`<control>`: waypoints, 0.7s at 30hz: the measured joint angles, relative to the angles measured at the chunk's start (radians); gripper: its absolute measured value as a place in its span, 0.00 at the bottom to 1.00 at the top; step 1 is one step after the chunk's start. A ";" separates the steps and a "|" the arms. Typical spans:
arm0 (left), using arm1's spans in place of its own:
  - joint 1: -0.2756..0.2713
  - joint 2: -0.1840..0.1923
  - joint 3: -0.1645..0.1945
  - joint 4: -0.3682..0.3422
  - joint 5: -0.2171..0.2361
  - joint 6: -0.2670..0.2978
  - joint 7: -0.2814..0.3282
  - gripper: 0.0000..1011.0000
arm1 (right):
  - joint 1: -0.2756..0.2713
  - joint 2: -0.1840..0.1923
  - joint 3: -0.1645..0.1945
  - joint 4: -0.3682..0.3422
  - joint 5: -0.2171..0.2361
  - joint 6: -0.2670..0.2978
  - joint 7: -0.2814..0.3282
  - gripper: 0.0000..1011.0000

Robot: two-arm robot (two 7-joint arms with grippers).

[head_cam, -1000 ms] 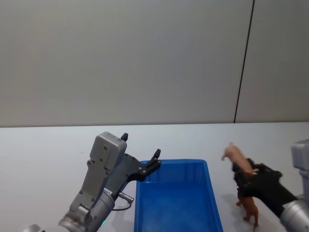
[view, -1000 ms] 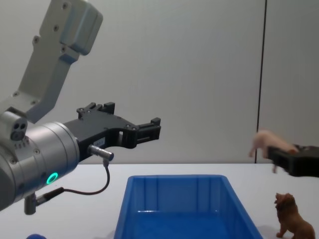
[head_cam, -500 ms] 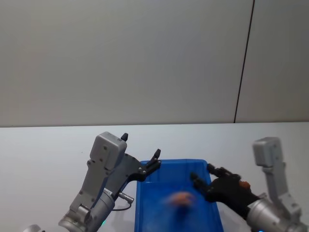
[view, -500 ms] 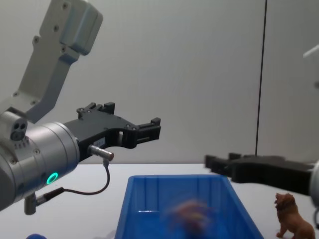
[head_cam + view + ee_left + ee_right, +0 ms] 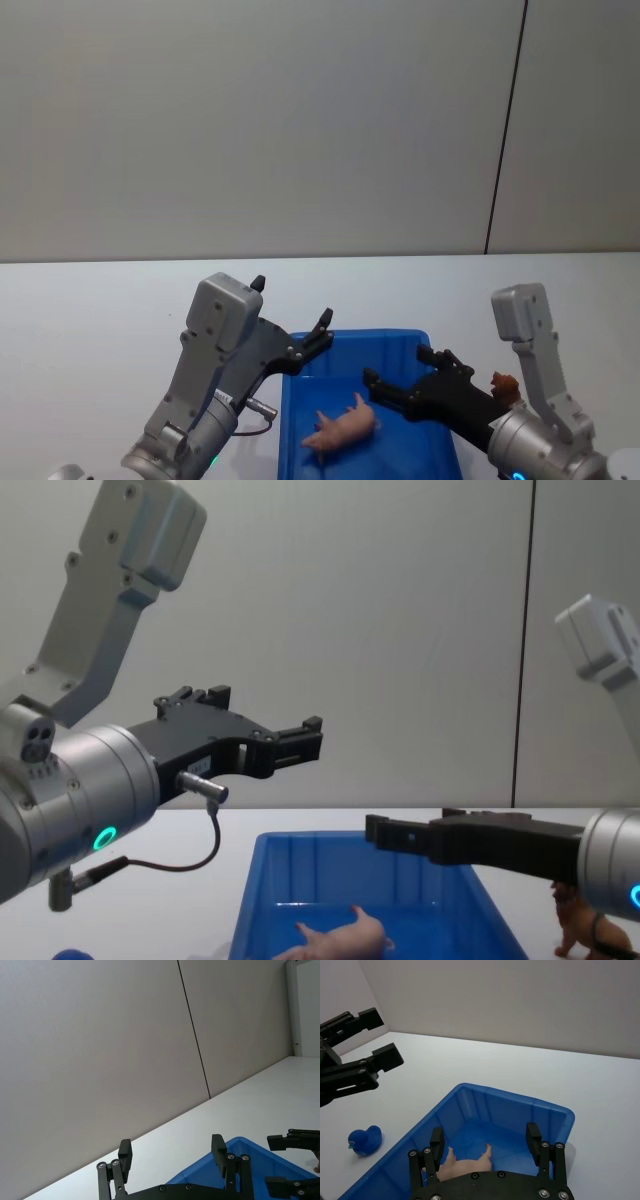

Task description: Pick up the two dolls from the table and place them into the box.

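The pale pink pig doll [image 5: 345, 428] lies on its side on the floor of the blue box [image 5: 355, 336], also seen in the chest view [image 5: 340, 942] and the right wrist view [image 5: 465, 1164]. My right gripper [image 5: 397, 368] hovers open and empty above the box's right half [image 5: 485, 1134], fingers pointing left [image 5: 380, 830]. The brown lion doll [image 5: 503, 384] stands on the white table right of the box, partly hidden behind my right arm [image 5: 575, 920]. My left gripper [image 5: 292, 302] hangs open and empty above the box's far-left corner [image 5: 312, 742] [image 5: 171, 1145].
A small blue toy duck [image 5: 365, 1140] sits on the table to the left of the box [image 5: 520, 1098], below my left arm. The white table [image 5: 90, 310] stretches back to a plain grey wall.
My right gripper carried the pig from right of the box to over it and opened. The pig dropped and now lies in the box. The left arm has not moved.
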 joint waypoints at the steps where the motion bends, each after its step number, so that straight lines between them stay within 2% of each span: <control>1: 0.000 0.000 0.000 0.000 0.000 0.000 0.000 0.99 | 0.001 0.000 0.000 0.003 -0.001 0.002 -0.006 0.99; 13: 0.000 0.000 0.000 0.000 0.000 0.000 0.000 0.99 | -0.013 0.017 0.010 -0.019 -0.035 -0.003 -0.080 0.99; 21: 0.000 0.000 0.000 0.000 0.000 0.000 0.000 0.99 | -0.060 0.050 0.024 -0.089 -0.077 -0.006 -0.173 0.99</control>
